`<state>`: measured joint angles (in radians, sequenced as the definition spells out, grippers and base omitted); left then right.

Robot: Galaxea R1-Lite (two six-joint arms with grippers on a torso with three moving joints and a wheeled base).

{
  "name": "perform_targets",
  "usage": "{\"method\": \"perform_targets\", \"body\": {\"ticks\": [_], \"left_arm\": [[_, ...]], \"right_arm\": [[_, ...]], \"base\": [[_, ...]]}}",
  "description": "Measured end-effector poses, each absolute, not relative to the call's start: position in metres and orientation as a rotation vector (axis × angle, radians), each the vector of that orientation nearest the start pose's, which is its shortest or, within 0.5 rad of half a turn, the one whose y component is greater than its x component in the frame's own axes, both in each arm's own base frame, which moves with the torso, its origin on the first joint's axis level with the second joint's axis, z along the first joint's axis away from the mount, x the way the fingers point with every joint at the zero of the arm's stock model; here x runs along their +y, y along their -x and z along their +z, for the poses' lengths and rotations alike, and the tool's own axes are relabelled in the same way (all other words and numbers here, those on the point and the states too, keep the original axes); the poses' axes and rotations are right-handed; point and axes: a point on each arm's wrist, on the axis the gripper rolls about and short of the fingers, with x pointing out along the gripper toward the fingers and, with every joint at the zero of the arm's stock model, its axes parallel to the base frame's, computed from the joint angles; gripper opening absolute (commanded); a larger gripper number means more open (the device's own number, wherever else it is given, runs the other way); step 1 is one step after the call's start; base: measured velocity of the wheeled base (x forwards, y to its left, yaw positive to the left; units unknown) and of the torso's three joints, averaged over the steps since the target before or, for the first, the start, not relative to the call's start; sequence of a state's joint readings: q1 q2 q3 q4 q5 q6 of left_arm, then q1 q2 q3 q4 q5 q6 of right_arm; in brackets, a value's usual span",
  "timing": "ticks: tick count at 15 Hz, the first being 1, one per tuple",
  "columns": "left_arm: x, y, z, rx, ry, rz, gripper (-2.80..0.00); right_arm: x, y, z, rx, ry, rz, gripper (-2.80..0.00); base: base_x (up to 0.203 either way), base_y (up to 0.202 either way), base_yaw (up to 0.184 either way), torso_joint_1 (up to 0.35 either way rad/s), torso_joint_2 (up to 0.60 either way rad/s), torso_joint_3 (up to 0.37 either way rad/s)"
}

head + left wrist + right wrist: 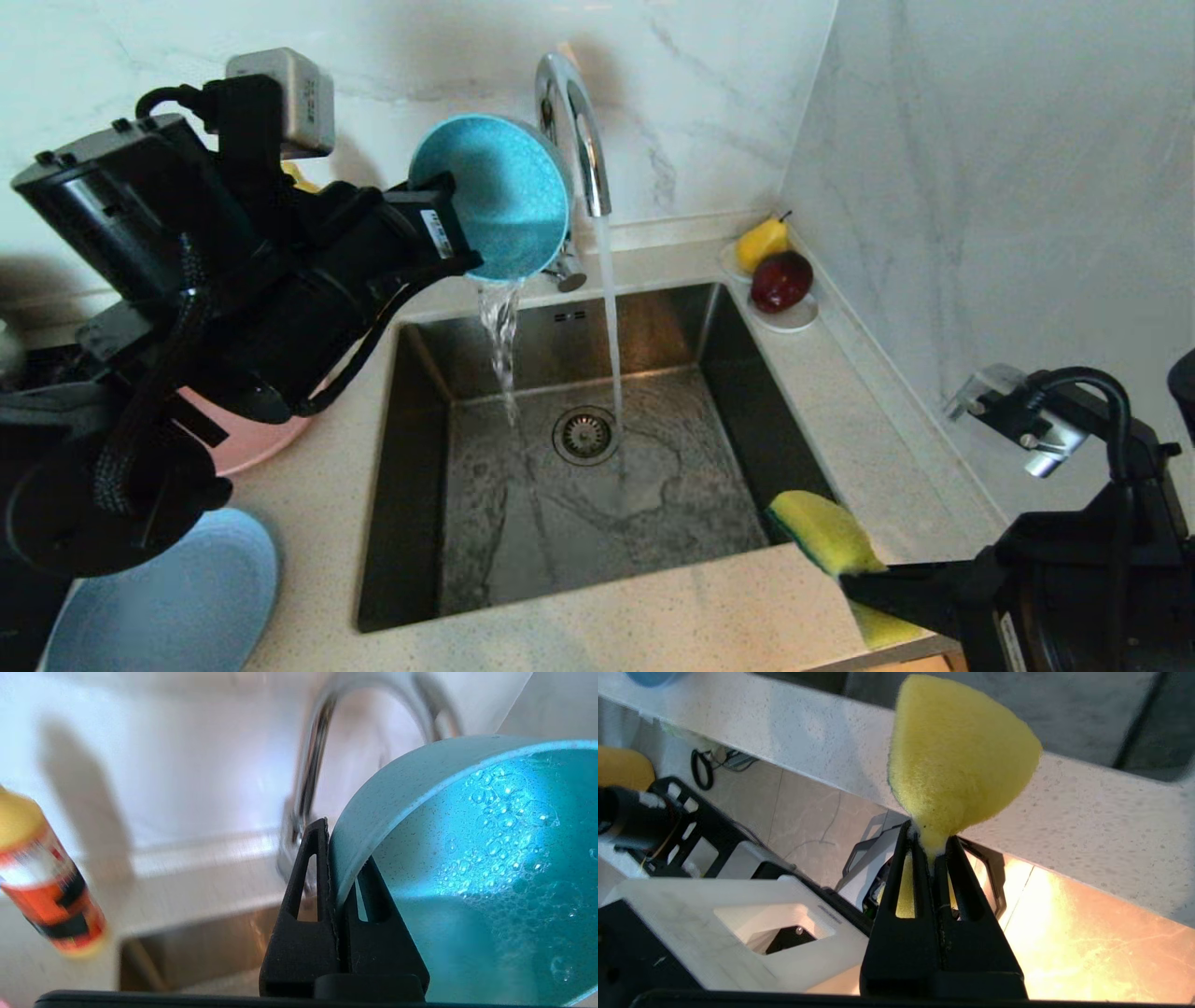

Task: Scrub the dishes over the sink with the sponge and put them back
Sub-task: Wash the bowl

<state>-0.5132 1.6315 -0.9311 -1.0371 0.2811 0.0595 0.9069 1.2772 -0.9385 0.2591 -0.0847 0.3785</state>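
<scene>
Over the sink's [653,504] back left corner, my left gripper [448,233] is shut on the rim of the teal bowl [495,191]. The bowl is tipped on its side and water spills from it into the basin. In the left wrist view the fingers [308,868] pinch the bowl's wall [467,858], with soap bubbles inside. The tap [574,121] is running beside the bowl. By the sink's front right corner, my right gripper [854,579] is shut on the yellow sponge [826,532], which bulges past the fingertips [931,840]. A pink plate [252,439] and a light blue plate [177,607] lie on the counter to the left, partly hidden by my left arm.
A white saucer [794,322] holding a yellow pear [761,241] and a dark red fruit [782,280] sits at the counter's back right corner. An orange-labelled bottle [42,882] stands left of the tap. Marble walls close in behind and on the right.
</scene>
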Motion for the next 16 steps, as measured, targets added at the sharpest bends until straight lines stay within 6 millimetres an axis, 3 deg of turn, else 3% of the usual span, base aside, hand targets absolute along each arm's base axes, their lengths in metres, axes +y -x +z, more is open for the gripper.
{"method": "perform_targets", "body": {"ticks": [9, 16], "left_arm": [[-0.126, -0.233, 0.277, -0.448, -0.005, -0.281, -2.8], [-0.124, -0.228, 0.278, -0.45, 0.002, -0.296, -2.8]], "right_arm": [[0.155, -0.119, 0.238, 0.707, -0.039, 0.696, -2.8], [0.15, -0.116, 0.238, 0.712, -0.036, 0.692, -2.8]], "base": [[0.0, 0.0, 0.0, 0.0, 0.0, 0.0], [0.0, 0.0, 0.0, 0.0, 0.0, 0.0]]}}
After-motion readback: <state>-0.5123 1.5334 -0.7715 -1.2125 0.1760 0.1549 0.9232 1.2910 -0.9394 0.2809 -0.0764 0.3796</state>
